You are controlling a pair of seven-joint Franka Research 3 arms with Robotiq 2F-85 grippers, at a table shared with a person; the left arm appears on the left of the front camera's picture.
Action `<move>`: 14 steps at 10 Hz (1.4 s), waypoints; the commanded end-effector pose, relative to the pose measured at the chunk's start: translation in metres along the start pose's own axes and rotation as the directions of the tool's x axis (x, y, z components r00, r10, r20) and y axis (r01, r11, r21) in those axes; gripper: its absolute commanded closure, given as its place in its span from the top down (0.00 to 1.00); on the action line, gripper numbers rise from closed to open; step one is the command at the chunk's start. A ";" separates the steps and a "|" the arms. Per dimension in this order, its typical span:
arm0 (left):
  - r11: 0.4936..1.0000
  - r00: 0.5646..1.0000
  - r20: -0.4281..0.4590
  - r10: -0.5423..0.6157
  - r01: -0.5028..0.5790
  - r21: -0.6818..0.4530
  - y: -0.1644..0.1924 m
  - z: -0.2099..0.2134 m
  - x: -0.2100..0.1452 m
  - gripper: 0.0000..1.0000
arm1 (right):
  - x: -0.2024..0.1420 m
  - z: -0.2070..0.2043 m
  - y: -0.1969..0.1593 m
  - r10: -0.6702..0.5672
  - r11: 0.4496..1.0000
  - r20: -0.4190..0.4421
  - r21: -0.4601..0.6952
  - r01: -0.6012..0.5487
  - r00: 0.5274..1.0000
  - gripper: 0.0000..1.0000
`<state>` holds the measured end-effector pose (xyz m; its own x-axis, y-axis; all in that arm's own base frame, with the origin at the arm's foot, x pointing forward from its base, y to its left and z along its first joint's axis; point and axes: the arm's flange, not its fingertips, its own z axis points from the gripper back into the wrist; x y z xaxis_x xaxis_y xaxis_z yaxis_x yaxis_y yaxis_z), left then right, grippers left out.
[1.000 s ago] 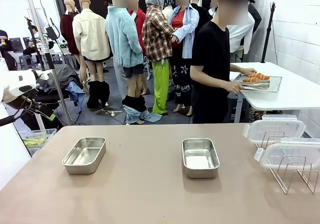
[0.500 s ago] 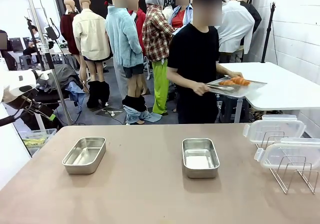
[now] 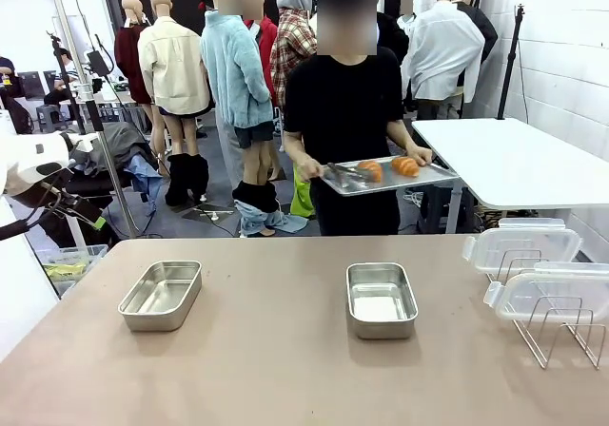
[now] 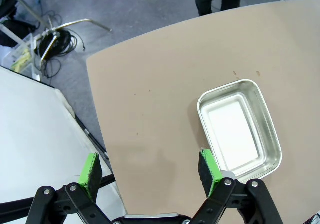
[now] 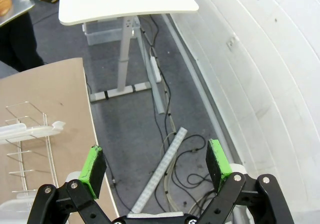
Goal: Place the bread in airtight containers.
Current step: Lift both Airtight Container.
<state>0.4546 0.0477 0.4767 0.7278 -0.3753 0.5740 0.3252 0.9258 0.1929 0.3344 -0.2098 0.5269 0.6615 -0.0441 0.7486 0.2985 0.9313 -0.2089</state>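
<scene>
Bread [image 3: 371, 170] on person's tray [image 3: 433, 175], well apart from empty, wide-open left hand [image 4: 150, 166], right hand [image 5: 155, 164]

Bright, even light, soft shadows (glare whitens the tin [image 4: 231, 130]); sharp focus.

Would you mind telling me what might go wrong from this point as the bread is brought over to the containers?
The croissants lie loose on the tray that the person carries; a tilt could slide them off. The lids merely rest atop the wire rack; a bump might knock them down. The left gripper hangs open by the left tin's corner; descending there could strike its rim.
</scene>
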 end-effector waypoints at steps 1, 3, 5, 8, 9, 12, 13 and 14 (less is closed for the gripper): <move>1.000 1.000 0.000 0.002 -0.002 0.002 0.001 0.002 -0.003 1.00 | -0.001 -0.002 0.003 0.014 1.000 -0.008 -0.007 -0.014 1.000 1.00; 1.000 1.000 0.000 0.002 -0.002 0.002 0.001 0.002 -0.003 1.00 | -0.001 -0.002 0.003 0.014 1.000 -0.008 -0.007 -0.014 1.000 1.00; 1.000 1.000 0.000 0.002 -0.002 0.002 0.001 0.002 -0.003 1.00 | -0.001 -0.002 0.003 0.014 1.000 -0.008 -0.007 -0.014 1.000 1.00; 1.000 1.000 0.000 0.002 -0.002 0.002 0.001 0.002 -0.003 1.00 | -0.001 -0.002 0.003 0.014 1.000 -0.008 -0.007 -0.014 1.000 1.00; 1.000 1.000 0.000 0.002 -0.002 0.002 0.001 0.002 -0.003 1.00 | -0.001 -0.002 0.003 0.014 1.000 -0.008 -0.007 -0.014 1.000 1.00; 1.000 1.000 0.000 0.002 -0.002 0.002 0.001 0.002 -0.003 1.00 | -0.001 -0.002 0.003 0.014 1.000 -0.008 -0.007 -0.014 1.000 1.00; 1.000 1.000 0.000 0.002 -0.002 0.002 0.001 0.002 -0.003 1.00 | -0.001 -0.002 0.003 0.014 1.000 -0.008 -0.007 -0.014 1.000 1.00; 1.000 1.000 0.000 0.002 -0.002 0.002 0.001 0.002 -0.003 1.00 | -0.001 -0.002 0.003 0.014 1.000 -0.008 -0.007 -0.014 1.000 1.00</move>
<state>0.4546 0.0477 0.4767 0.7279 -0.3752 0.5739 0.3252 0.9258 0.1929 0.3344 -0.2098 0.5269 0.6616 -0.0441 0.7486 0.2985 0.9313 -0.2089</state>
